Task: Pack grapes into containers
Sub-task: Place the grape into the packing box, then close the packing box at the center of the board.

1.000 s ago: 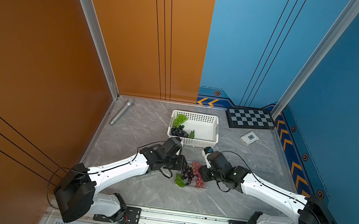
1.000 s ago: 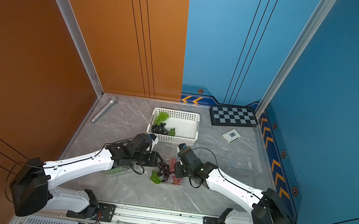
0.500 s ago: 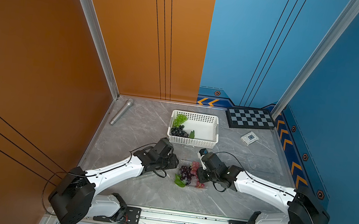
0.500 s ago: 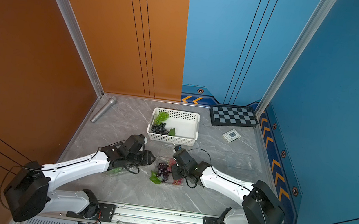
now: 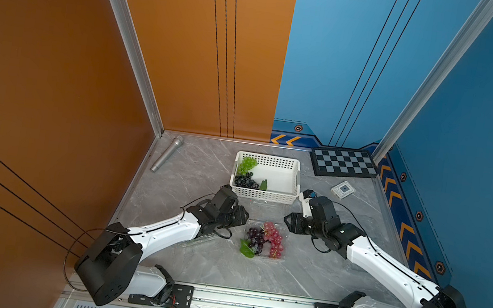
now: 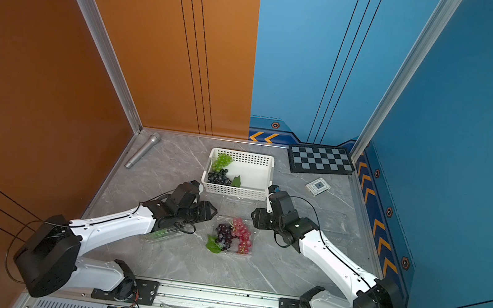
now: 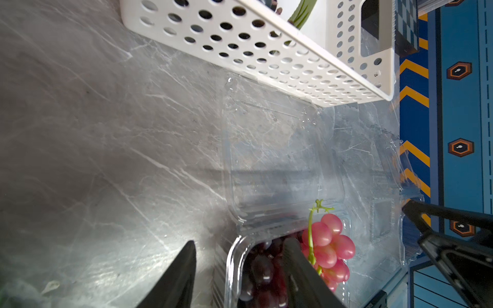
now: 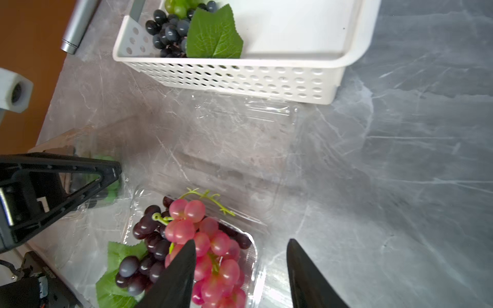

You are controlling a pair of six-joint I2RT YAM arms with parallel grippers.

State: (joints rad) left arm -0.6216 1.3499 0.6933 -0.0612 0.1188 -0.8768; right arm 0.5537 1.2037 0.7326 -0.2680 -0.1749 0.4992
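Observation:
A clear container [image 5: 283, 231] lies open mid-table in both top views, its lid [image 8: 240, 138] flat towards the basket. In it rest dark purple grapes [image 5: 255, 238] with a leaf and pinkish red grapes [image 5: 274, 241]. My left gripper [image 5: 244, 216] stands open just left of it; in the left wrist view the left gripper [image 7: 240, 241] straddles the container's corner rim and holds nothing. My right gripper [image 5: 287, 223] is open at the container's right; in the right wrist view the right gripper [image 8: 242, 240] has one finger over the red grapes [image 8: 213, 248]. Green grapes [image 5: 247, 163] and dark grapes [image 5: 246, 182] sit in the basket.
The white perforated basket [image 5: 281, 195] stands just behind the container. Another clear container holding green grapes [image 6: 163, 233] lies under my left forearm. A silver microphone [image 5: 167, 154], a checkerboard [image 5: 342, 165] and a small tag [image 5: 343, 190] lie along the back.
Both grippers have opened and drawn back sideways from the grapes in the container, the left to the left, the right to the right. The grapes stay where they were.

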